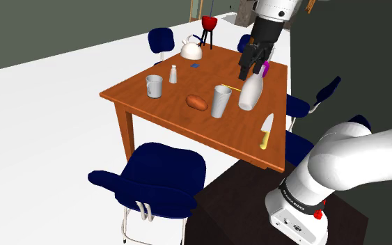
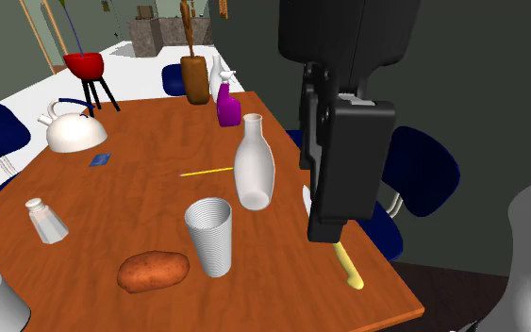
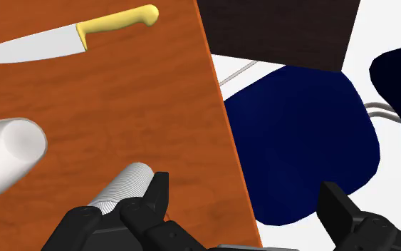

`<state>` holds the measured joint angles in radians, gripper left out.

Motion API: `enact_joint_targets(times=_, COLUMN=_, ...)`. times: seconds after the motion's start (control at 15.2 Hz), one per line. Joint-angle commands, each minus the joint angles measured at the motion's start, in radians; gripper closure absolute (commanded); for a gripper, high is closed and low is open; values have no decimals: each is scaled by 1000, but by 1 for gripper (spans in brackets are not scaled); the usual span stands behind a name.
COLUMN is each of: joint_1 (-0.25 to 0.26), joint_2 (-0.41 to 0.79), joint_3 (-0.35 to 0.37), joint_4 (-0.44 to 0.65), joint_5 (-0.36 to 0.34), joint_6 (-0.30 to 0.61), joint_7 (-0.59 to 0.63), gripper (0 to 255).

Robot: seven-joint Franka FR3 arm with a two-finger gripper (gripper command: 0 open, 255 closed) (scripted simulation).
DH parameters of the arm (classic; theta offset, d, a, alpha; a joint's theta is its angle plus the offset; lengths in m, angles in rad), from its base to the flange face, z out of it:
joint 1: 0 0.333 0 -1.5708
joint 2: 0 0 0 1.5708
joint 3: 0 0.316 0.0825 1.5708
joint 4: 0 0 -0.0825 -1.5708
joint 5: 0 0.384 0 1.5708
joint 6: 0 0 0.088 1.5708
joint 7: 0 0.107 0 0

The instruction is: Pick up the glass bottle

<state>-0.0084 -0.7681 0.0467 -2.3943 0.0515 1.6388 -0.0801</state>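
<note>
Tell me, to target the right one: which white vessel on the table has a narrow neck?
The tall bottle beside the ribbed cup; cup and mug are wide-mouthed, the shaker is short, the kettle squat and handled.

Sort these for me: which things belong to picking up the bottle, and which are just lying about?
Job in hand: white bottle; gripper, open.

Lying about: ribbed cup; potato; mug; shaker; kettle; knife; purple spray bottle; yellow stick.
</note>
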Motion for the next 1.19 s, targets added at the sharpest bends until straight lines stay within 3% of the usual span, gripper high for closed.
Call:
enact_joint_targets(times=0.0, joint_1=0, joint_2=0, joint_3=0, joint_4=0, joint_5=0, joint_6=0, joint_7=0, gripper=0)
enact_joint_targets(times=0.59, joint_1=-67, joint_2=169, joint_3=-175, joint_4=70, joint_5=-113, joint_6=80, joint_7=-214, gripper=0)
enact_joint_targets(times=1.12, joint_1=-105, joint_2=384, joint_3=-316, joint_4=212, joint_5=-158, joint_6=144, joint_7=-400, gripper=0)
